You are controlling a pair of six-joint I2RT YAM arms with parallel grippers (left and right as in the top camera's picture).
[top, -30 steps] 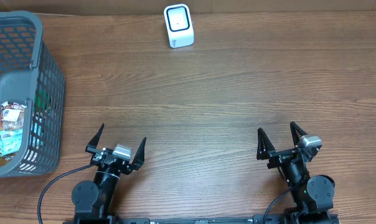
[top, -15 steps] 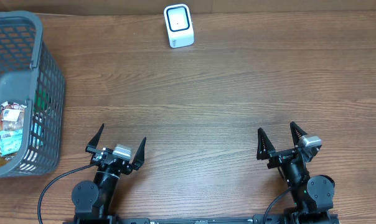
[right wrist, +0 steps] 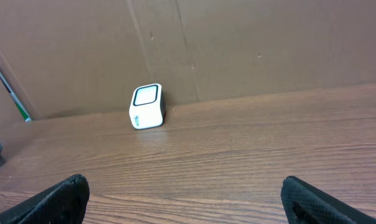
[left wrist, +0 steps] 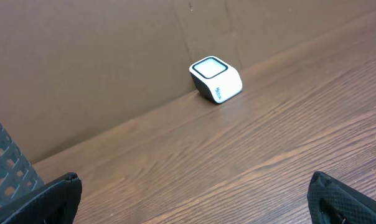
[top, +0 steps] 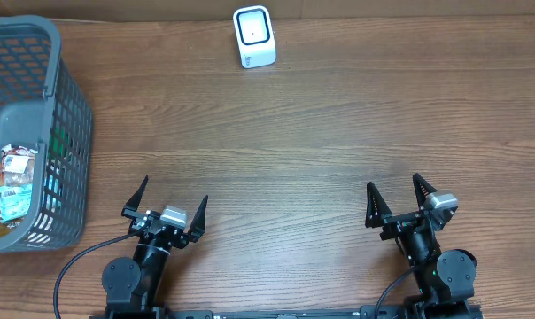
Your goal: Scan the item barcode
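Your two pincers both stand wide apart and hold nothing. The left pincer and the right pincer sit at the near edge of the bench, probably so the middle stays free for a reach. One scanner stands at the far edge, its window facing up so an item can pass over it. One basket at the left holds the packets, too heaped to count.

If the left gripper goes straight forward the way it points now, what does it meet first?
Only bare table lies ahead of the left gripper. The white scanner sits just right of that line, so it may be hit first; otherwise the cardboard wall.
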